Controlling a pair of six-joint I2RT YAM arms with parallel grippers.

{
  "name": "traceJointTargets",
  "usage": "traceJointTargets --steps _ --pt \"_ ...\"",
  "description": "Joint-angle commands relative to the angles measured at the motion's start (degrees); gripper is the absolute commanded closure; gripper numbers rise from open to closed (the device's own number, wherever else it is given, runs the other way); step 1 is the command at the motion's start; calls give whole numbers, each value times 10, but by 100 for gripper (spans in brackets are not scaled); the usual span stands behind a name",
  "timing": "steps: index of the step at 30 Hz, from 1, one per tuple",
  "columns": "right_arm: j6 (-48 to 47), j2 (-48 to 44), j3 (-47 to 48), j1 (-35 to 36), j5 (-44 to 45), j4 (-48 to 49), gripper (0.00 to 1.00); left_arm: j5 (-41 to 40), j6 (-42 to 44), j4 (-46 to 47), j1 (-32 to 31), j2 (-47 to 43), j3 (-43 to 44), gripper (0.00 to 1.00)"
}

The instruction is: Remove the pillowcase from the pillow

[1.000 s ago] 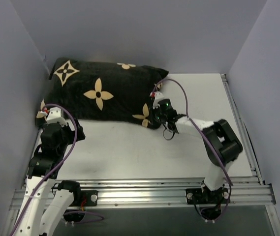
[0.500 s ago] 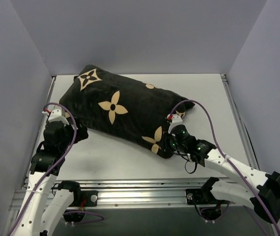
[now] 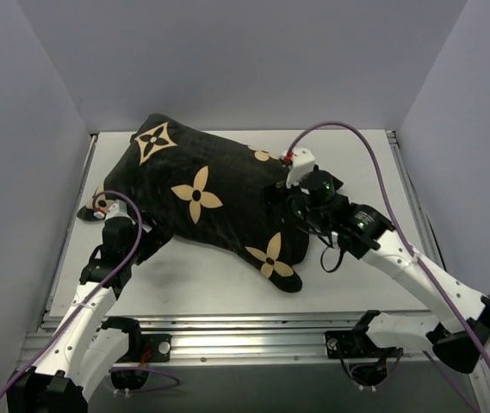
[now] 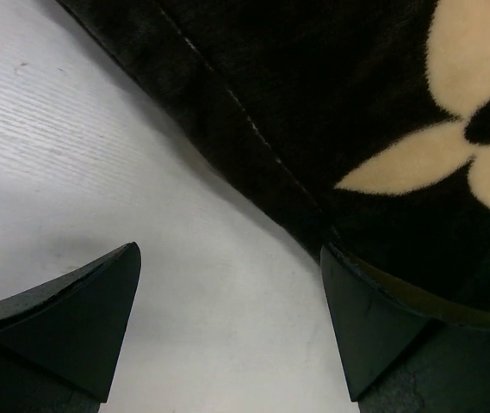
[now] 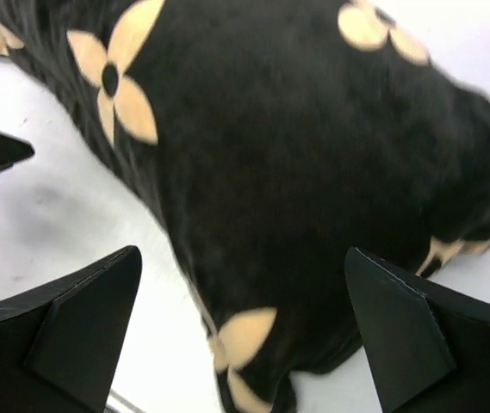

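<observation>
The pillowcase point(image 3: 219, 185), black with tan flower motifs, lies slantwise across the table point(image 3: 210, 275), plump and filled. The pillow is hidden inside it. My right gripper point(image 3: 292, 211) hovers over the pillowcase's right end. In the right wrist view the gripper point(image 5: 243, 251) is open, with the black fabric point(image 5: 296, 172) beneath its fingers and apart from them. My left gripper point(image 3: 141, 243) sits low at the pillowcase's left near edge. In the left wrist view it point(image 4: 229, 249) is open over bare table point(image 4: 98, 129), its right finger against the seamed edge of the pillowcase point(image 4: 356, 86).
Grey walls point(image 3: 29, 129) close in the left, back and right sides. An aluminium rail point(image 3: 253, 331) runs along the near edge by the arm bases. Purple cables point(image 3: 361, 142) loop from both wrists. Bare table lies in front of the pillowcase and at its right.
The right gripper dragged the pillowcase from the back left toward the middle, then opened and lifted off its near corner. The left arm has moved in to the pillowcase's left edge.
</observation>
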Motion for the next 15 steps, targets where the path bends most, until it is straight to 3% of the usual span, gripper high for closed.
traceJointTargets --steps 1,6,10,15 --pt "-103 92 63 -19 37 20 0 25 -79 136 2 13 -27 6" --pt "-113 243 137 -136 -74 90 0 22 -76 139 3 9 -34 6" --pt "-126 330 150 -154 -89 93 0 -13 -98 134 2 5 -51 6" --pt "-126 387 122 -135 -204 54 0 -26 -116 231 1 101 -48 6"
